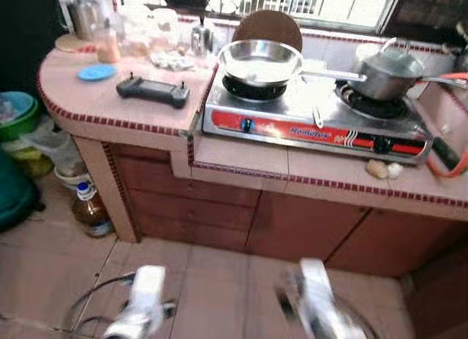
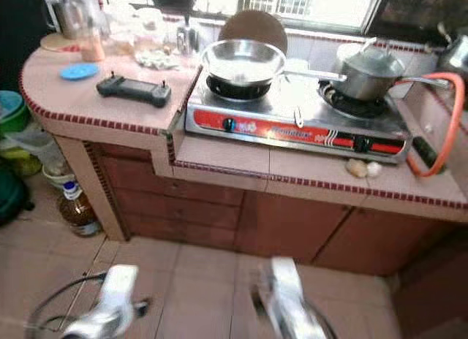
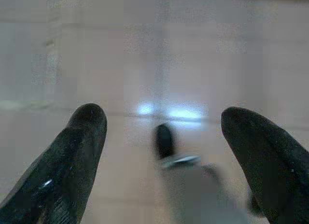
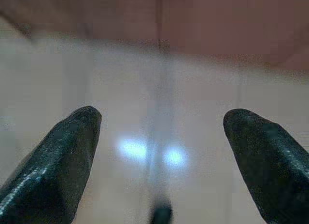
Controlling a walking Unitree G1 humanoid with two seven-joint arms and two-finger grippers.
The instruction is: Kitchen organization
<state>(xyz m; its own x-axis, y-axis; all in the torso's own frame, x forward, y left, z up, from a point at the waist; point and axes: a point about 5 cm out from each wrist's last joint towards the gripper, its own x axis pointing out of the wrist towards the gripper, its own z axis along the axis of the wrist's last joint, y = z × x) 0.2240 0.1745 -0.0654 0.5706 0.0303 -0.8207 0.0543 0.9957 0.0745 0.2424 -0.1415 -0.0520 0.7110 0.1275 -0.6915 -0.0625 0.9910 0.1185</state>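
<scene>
Before us at the tiled counter (image 1: 307,171), whose red-dotted edge curves away on the left, a two-burner stove (image 1: 314,120) sits close to the front lip. It carries a steel pan (image 1: 259,60) on its left burner and a lidded pot (image 1: 386,72) on its right. A black controller (image 1: 153,90) lies on the raised counter section beside a blue lid (image 1: 96,72). We hold our left gripper (image 3: 161,132) and right gripper (image 4: 161,127) low over bare floor tiles (image 1: 212,280), both with fingers spread wide and grasping nothing. An oil bottle (image 1: 89,207) stands at the cabinet's left foot.
</scene>
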